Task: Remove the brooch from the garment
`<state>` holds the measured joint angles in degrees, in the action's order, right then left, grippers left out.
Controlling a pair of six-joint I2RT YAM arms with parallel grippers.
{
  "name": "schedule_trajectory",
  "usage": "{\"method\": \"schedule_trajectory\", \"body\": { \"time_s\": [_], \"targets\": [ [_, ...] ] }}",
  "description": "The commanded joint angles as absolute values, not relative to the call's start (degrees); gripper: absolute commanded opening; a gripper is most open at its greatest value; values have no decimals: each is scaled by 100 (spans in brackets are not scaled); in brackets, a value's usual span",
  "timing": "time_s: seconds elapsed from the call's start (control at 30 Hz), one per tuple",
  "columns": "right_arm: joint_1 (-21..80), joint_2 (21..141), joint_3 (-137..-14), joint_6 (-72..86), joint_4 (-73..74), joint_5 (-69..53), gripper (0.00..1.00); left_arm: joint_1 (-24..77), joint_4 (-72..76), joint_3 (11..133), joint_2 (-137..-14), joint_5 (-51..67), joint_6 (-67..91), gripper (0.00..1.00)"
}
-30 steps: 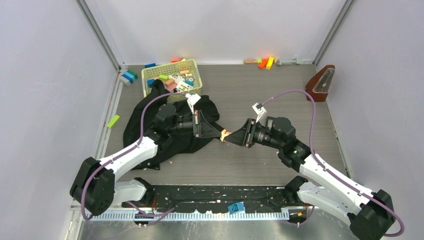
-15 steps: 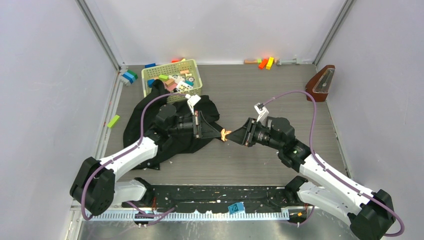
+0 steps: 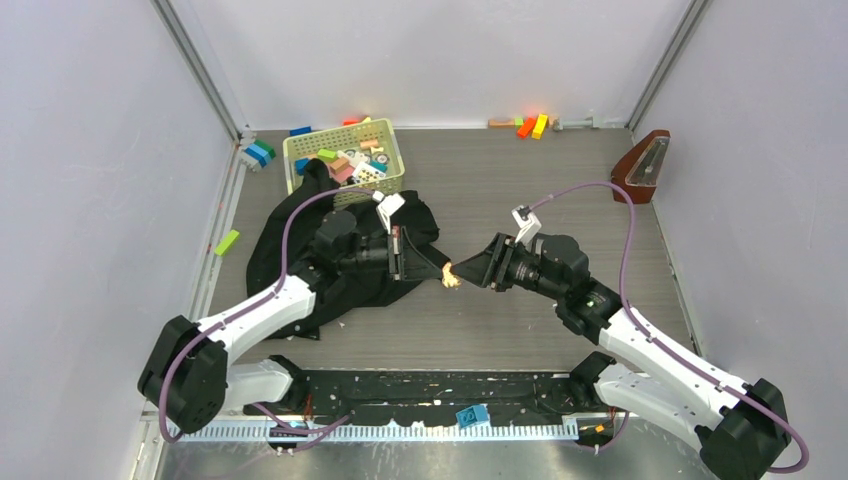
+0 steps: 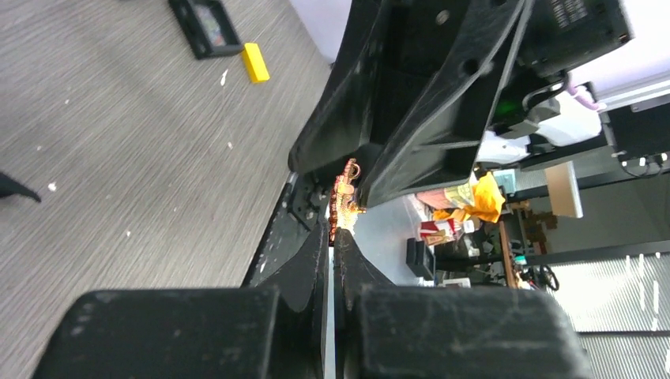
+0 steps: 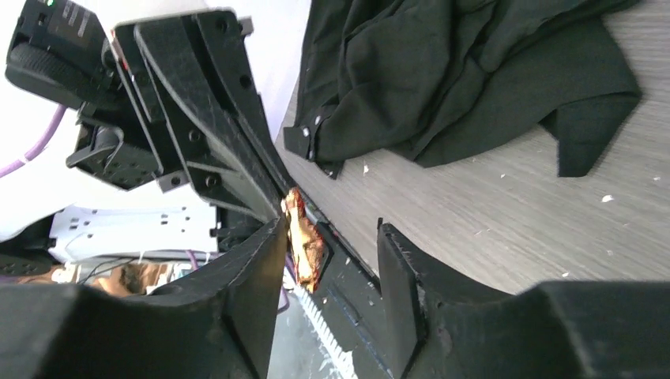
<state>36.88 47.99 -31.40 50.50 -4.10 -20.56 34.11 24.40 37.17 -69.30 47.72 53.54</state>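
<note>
Left claw (image 4: 333, 229) pinching brooch (image 4: 344, 196), right claw (image 5: 332, 230) agape

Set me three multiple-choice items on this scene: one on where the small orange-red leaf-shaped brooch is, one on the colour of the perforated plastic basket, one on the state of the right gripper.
1. Where is the small orange-red leaf-shaped brooch?
A. Against the back wall.
B. Between the tips of the two grippers, off the floppy black cloth garment.
C. Pinned at the garment's middle.

2. What colour is the perforated plastic basket?
A. Blue.
B. Red.
C. Pale green.

3. How do the fingers of the right gripper stand?
A. Spread apart.
B. Shut on the garment.
C. Out of every view.

Answers: 1 B, the left gripper pinches it beyond the cloth's edge; 2 C, its rim and walls are pale green; 3 A, the right wrist view shows a wide gap, with the brooch near one finger.
</note>
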Motion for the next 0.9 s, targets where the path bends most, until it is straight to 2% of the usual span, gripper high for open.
{"method": "schedule_trajectory", "body": {
  "time_s": [0.0, 0.07, 0.2, 0.27, 0.33, 0.37, 0.43, 0.53, 0.67, 0.87],
  "targets": [
    [3665, 4591, -3175, 4980, -324, -1501, 62, 3505, 1093, 4029, -6690, 4329, 4505, 0],
    [3666, 4428, -3188, 4899, -112, -1333, 72, 3502, 239, 4216, -6727, 3854, 4004, 0],
    [3665, 4154, -3382, 4630, 889, -808, 78, 3673, -845, 4464, -6840, 2958, 3246, 0],
    [3665, 4110, -3559, 4522, 1515, -15, 79, 4000, -1162, 4604, -6914, 2168, 2843, 0],
    [3655, 4198, -3821, 4475, 2570, 937, 84, 4326, -1483, 4792, -6989, 1393, 2462, 0],
    [3643, 4261, -4051, 4509, 2885, 1304, 93, 4473, -1612, 4877, -7030, 1052, 2303, 0],
    [3574, 4577, -4446, 4597, 3691, 2190, 99, 4683, -1923, 5128, -7106, 242, 1978, 0],
    [3378, 5471, -5037, 4456, 4561, 3023, 100, 4853, -2539, 5528, -7255, -1021, 1724, 0],
    [2903, 6365, -5622, 4044, 4576, 3127, 100, 4925, -3402, 6050, -7532, -2303, 1613, 0],
    [1691, 7171, -5957, 3687, 3897, 2040, 100, 5196, -4709, 7086, -8608, -4175, 1563, 0]
  ]
}}
